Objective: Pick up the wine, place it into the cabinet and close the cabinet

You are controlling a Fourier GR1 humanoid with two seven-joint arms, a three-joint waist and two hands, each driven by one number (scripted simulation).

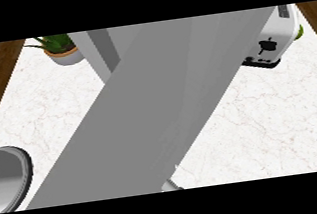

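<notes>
Grey open cabinet door diagonally across view, round metal item lower left

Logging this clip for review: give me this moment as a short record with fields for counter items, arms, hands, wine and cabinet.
counter: white marble
plant: potted, far left of counter
toaster: white, far right, partly hidden
cabinet door: grey, crosses the middle of the view, blocks much of it
metal item: round, grey, at lower left edge
hands: not in view
wine: not visible
cabinet: door open
</notes>
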